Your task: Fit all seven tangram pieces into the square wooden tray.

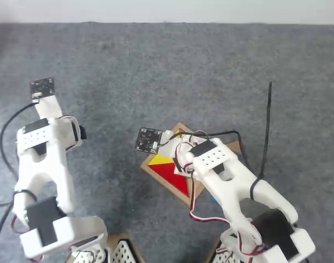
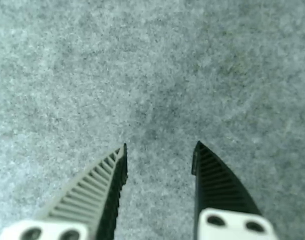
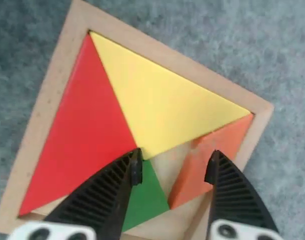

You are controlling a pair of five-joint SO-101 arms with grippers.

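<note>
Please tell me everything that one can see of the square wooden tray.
The square wooden tray looks like pale wood and has a raised rim. It lies flat on the grey felt, with one corner pointing away from the arms. Inside lie a red triangle, a yellow triangle, an orange piece and a green square. Some bare floor shows between them. The right pincer hangs open above it.

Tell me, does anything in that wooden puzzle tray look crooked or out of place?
Possibly the orange piece: a wedge of bare wood separates it from the green square in the wooden tray, and its side face shows, so it may sit slightly askew. The red triangle and yellow triangle lie flush together.
</note>
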